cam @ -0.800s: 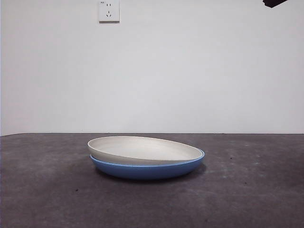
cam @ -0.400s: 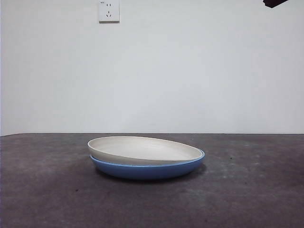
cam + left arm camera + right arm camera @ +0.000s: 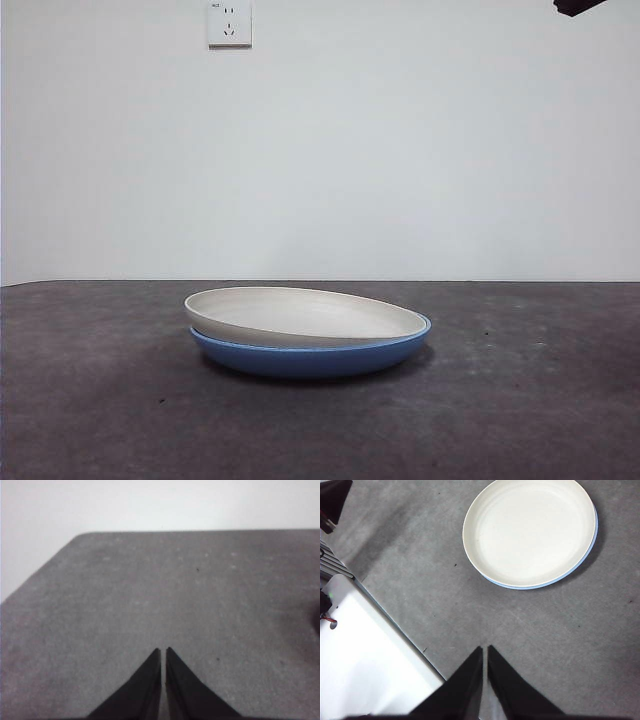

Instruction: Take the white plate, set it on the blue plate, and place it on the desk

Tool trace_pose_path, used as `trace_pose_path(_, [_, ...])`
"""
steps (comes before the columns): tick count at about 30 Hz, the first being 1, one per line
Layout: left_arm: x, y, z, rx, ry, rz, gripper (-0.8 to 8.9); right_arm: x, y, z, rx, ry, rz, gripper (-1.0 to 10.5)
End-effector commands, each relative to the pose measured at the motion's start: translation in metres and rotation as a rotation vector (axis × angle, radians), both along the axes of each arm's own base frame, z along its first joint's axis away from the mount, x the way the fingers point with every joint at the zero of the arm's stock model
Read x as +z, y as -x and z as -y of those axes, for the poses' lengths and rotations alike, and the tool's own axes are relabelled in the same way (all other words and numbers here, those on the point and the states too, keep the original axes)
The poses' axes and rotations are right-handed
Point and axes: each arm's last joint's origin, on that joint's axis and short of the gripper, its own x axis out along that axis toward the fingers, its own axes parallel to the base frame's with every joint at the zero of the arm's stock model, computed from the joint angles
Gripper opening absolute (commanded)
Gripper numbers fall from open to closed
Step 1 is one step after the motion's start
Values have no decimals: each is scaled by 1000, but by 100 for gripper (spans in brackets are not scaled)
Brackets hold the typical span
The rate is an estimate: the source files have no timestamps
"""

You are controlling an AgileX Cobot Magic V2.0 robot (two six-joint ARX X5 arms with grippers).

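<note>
Cream-white plate nested, tilted, in the blue plate at mid desk. Left gripper and right gripper: jaws closed, empty, well clear.

White plate sits on the blue plate, shifted a little left, its left edge tipped higher. The stack rests on the desk, mid-scene, slightly left of centre. Wall socket high on the far wall, left of the stack. One arm tip at top right, well above. Right gripper hangs well apart from the plates.
</note>
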Motion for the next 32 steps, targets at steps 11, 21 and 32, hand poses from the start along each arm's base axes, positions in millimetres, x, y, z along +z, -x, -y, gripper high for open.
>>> trace_pose_path(11, [-9, -2, 0, 11, 30, -14, 16, 5, -1, -2, 17, -8, 26, 10])
trace_pose_path(21, [-9, -2, 0, 11, 30, -14, 16, 5, -1, -2, 17, -8, 26, 10])
trace_pose_path(32, [-9, -2, 0, 11, 30, -14, 16, 5, -1, -2, 18, -8, 27, 10])
